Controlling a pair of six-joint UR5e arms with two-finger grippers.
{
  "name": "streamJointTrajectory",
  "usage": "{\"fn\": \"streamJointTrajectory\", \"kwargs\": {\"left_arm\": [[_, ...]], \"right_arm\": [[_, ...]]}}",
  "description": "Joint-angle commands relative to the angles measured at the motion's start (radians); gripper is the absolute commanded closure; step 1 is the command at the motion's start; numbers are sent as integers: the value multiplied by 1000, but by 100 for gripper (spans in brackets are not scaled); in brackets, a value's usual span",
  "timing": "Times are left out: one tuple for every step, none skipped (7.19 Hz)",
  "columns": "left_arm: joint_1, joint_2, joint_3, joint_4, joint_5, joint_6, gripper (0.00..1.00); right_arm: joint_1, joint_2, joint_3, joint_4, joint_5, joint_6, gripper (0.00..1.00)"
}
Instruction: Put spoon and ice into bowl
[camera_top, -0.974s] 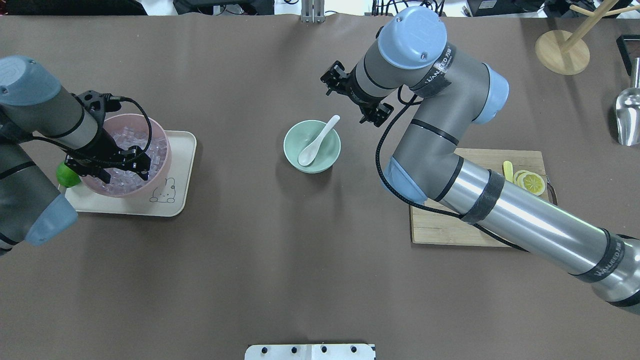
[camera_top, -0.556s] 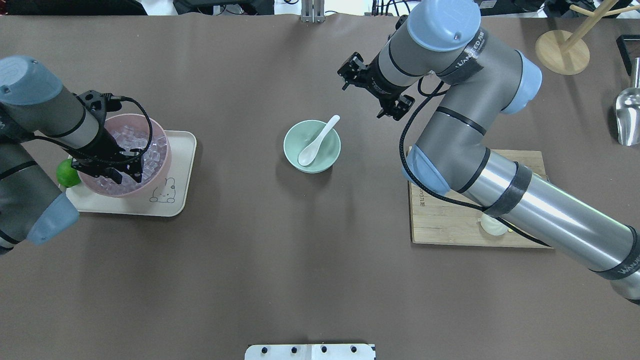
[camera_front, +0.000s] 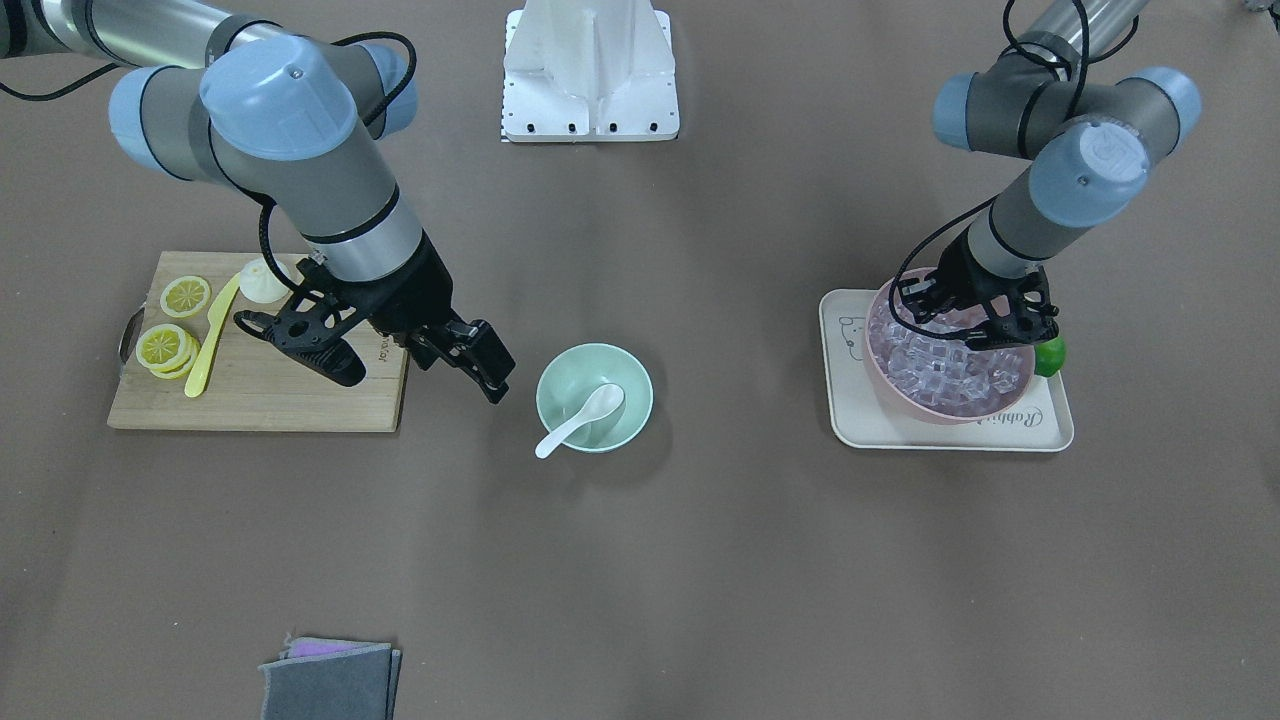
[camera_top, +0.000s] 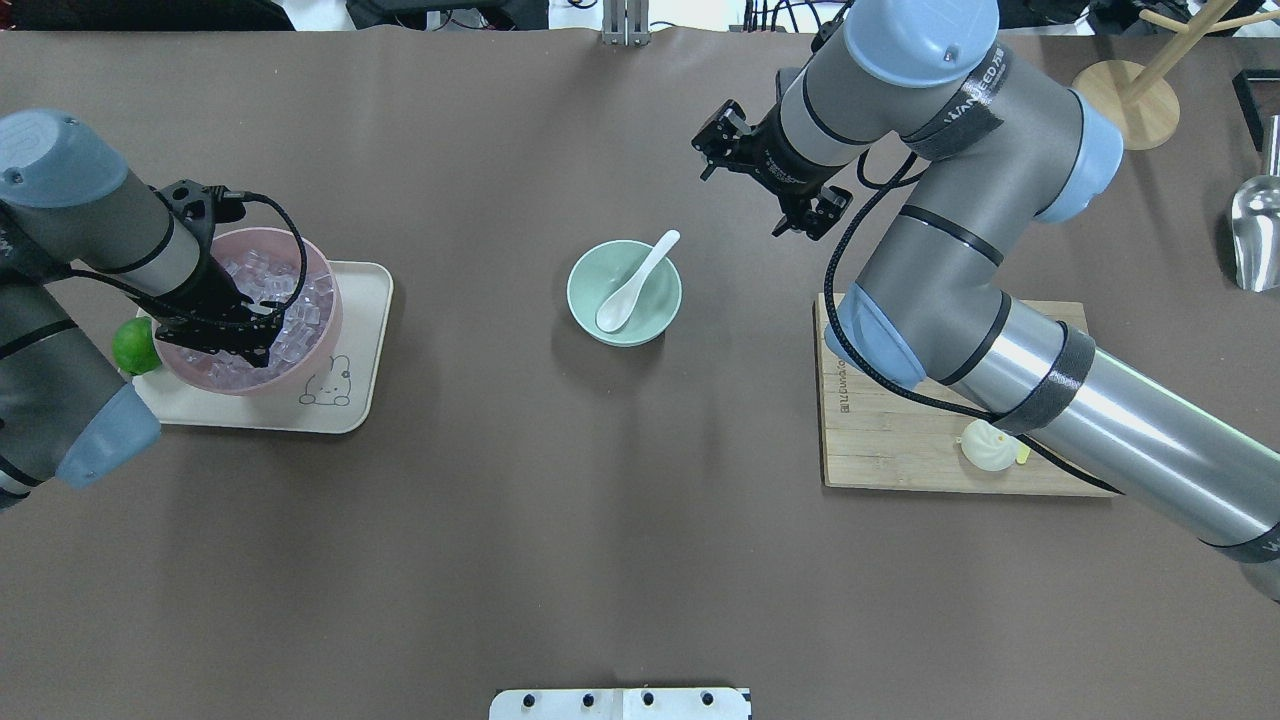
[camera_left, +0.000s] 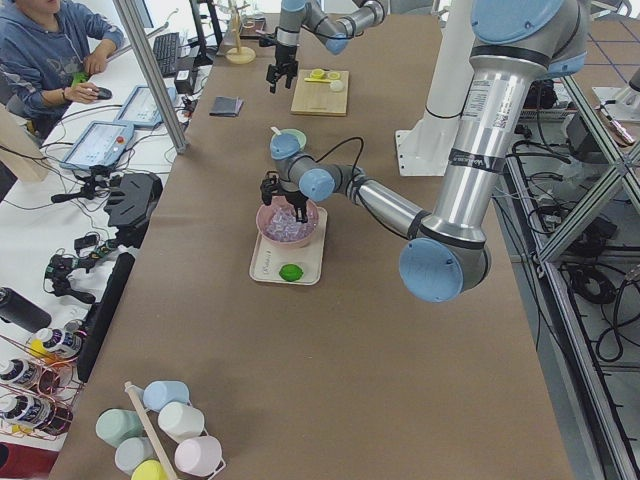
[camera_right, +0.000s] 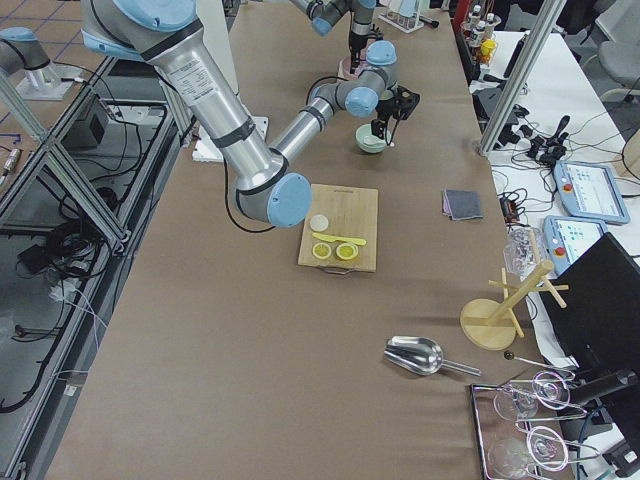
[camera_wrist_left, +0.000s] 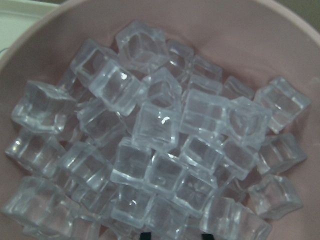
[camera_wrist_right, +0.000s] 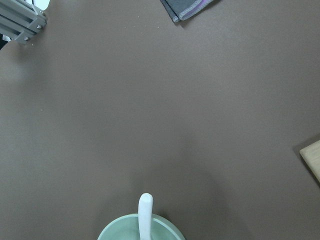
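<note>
The white spoon (camera_top: 622, 293) lies in the mint-green bowl (camera_top: 590, 272) at mid-table, with its handle resting on the rim. Both also show in the front view, spoon (camera_front: 582, 414) and bowl (camera_front: 570, 374). The right wrist view shows the spoon's handle tip (camera_wrist_right: 145, 210) over the bowl's rim (camera_wrist_right: 114, 228). My right gripper (camera_top: 742, 195) is open and empty, raised beyond and to the right of the bowl. Clear ice cubes (camera_top: 292, 300) fill the pink bowl (camera_top: 322, 345). My left gripper (camera_top: 245, 338) is shut, low over the ice (camera_wrist_left: 160, 125).
The pink bowl stands on a cream tray (camera_top: 352, 400) beside a lime (camera_top: 130, 345). A wooden cutting board (camera_front: 260, 400) holds lemon slices (camera_front: 165, 340), a yellow knife (camera_front: 210, 340) and a white lump (camera_top: 985, 445). A grey cloth (camera_front: 330, 680), metal scoop (camera_top: 1255, 240) and wooden stand (camera_top: 1125, 100) lie at the edges.
My right arm has swung up and to the right, away from the mint bowl, still open. My left gripper has closed within the pink bowl.
</note>
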Motion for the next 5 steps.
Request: {"fn": "streamJointTrajectory", "kwargs": {"left_arm": [[-1,-6,-3,2,-2,4,100],[-2,-6,-10,8,0,8,43],[-5,-6,-14,10,0,6,35],[-8,-5,-24,22,0,-2,31],[-10,-3,-26,29,3,-6,28]], "right_arm": [[10,-9,5,0,9,0,0],[12,-15,10,-2,12,-2,0],[16,-17,10,-2,12,0,0],[18,-21,11,-2,12,-2,0],[19,-21,11,-2,12,-2,0]]}}
